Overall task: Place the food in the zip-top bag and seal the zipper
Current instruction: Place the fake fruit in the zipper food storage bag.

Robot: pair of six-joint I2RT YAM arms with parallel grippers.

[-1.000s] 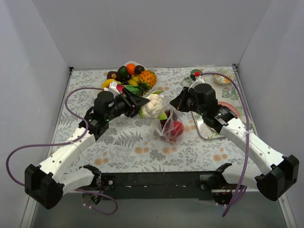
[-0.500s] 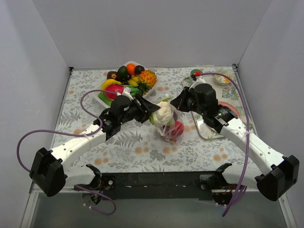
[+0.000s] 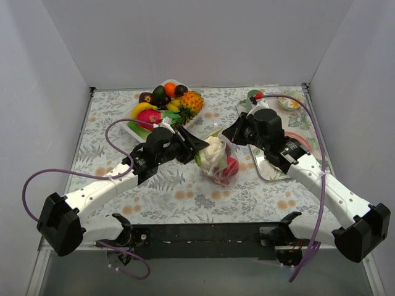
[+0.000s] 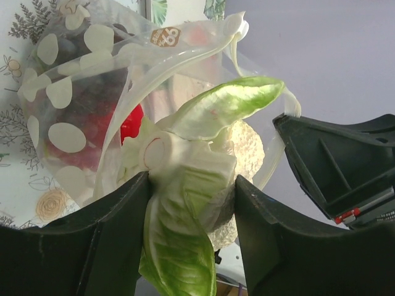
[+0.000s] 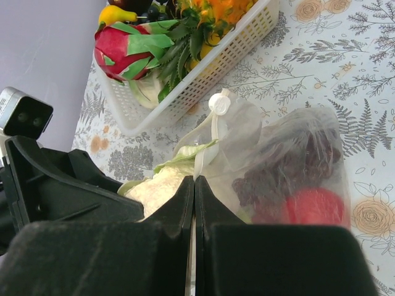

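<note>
The pale green-white leafy vegetable (image 4: pixel 185 179) is clamped between my left gripper's (image 4: pixel 191 182) fingers, its head pushed against the mouth of the zip-top bag (image 4: pixel 74 105). From above, this vegetable (image 3: pixel 214 151) sits at the top edge of the bag (image 3: pixel 226 171), mid-table. Through the plastic show a red round fruit (image 5: pixel 311 206) and a dark grape bunch (image 5: pixel 271 179). My right gripper (image 5: pixel 195 182) is shut on the bag's mouth edge, holding it up. The zipper strip with its white slider (image 5: pixel 217 103) runs up from that pinch.
A white basket (image 5: pixel 247 37) behind the bag holds a pineapple (image 3: pixel 191 102), a dragon fruit (image 5: pixel 120 46) and other toy fruit. A white tray (image 3: pixel 266 169) lies under my right arm, with a small bowl (image 3: pixel 289 102) at the back right.
My left arm has swung right from beside the basket, carrying the leafy vegetable to the bag's mouth. The right gripper has stayed pinched on the bag's edge.
</note>
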